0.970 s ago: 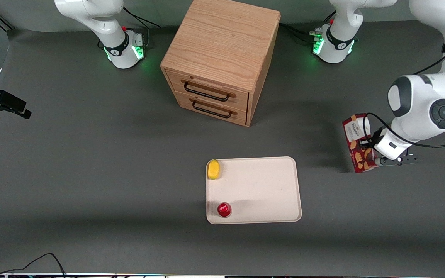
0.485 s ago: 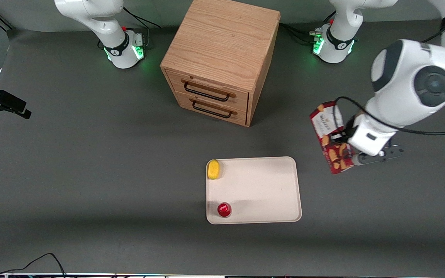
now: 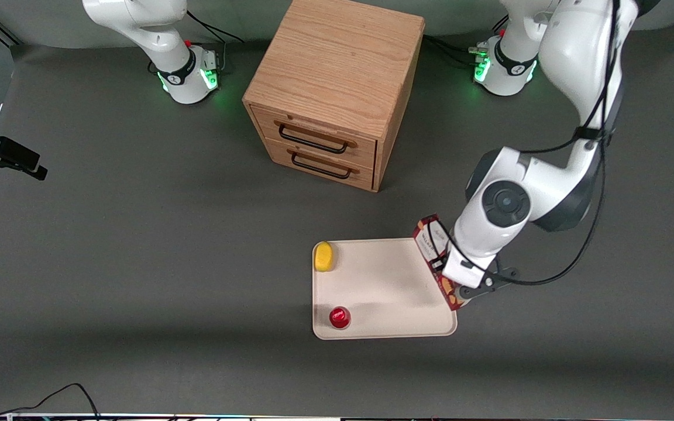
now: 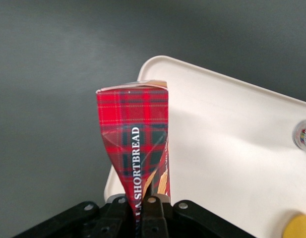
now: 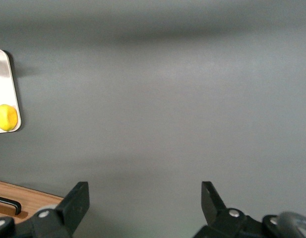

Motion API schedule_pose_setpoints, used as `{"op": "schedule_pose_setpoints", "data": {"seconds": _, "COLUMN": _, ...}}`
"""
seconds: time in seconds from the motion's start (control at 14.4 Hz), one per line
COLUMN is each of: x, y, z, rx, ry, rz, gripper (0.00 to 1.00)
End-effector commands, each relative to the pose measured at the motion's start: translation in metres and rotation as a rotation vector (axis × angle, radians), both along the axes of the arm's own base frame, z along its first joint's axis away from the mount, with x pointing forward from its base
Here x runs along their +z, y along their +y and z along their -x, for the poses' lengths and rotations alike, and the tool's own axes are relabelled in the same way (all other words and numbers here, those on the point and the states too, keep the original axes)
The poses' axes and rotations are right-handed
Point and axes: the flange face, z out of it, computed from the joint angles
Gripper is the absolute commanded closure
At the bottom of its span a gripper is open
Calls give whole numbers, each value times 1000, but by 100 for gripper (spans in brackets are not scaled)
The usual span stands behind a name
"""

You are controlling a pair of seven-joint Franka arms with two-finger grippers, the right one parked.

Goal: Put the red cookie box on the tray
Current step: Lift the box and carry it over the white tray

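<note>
Red cookie box (image 3: 435, 257) (image 4: 135, 144): tartan print, white "SHORTBREAD" lettering readable, pinched in gripper (image 3: 457, 286) (image 4: 145, 206) jaws, held over tray (image 3: 384, 280) (image 4: 227, 139) edge at working arm's end. On tray: yellow item (image 3: 325, 256) at 10 o'clock corner, red-capped item (image 3: 340, 317) at 7 o'clock corner. Wooden drawer cabinet (image 3: 334, 88) farther from front camera.

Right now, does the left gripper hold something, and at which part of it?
Yes. The left gripper is shut on the red cookie box, pinching its flattened middle, above the edge of the tray.
</note>
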Motion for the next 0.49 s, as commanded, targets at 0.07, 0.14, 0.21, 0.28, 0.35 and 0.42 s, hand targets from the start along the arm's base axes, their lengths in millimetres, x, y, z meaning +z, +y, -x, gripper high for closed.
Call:
{"op": "schedule_pose_setpoints", "data": {"seconds": 0.07, "x": -32, "y": -23, "z": -16, "rx": -35, "ry": -84, "rz": 7, "gripper": 100}}
{"op": "schedule_pose_setpoints", "data": {"seconds": 0.14, "x": -41, "y": -24, "z": -17, "rx": -37, "ry": -96, "rz": 22, "gripper": 100}}
{"op": "schedule_pose_setpoints", "data": {"seconds": 0.21, "x": -51, "y": -25, "z": -17, "rx": -38, "ry": -93, "rz": 26, "gripper": 100}}
{"op": "schedule_pose_setpoints", "data": {"seconds": 0.28, "x": -60, "y": -26, "z": -16, "rx": -42, "ry": -82, "rz": 22, "gripper": 100}}
{"op": "schedule_pose_setpoints", "data": {"seconds": 0.35, "x": -65, "y": -26, "z": -15, "rx": -43, "ry": -76, "rz": 21, "gripper": 100}}
{"op": "schedule_pose_setpoints", "data": {"seconds": 0.42, "x": -69, "y": -26, "z": -14, "rx": -39, "ry": -79, "rz": 28, "gripper": 100}}
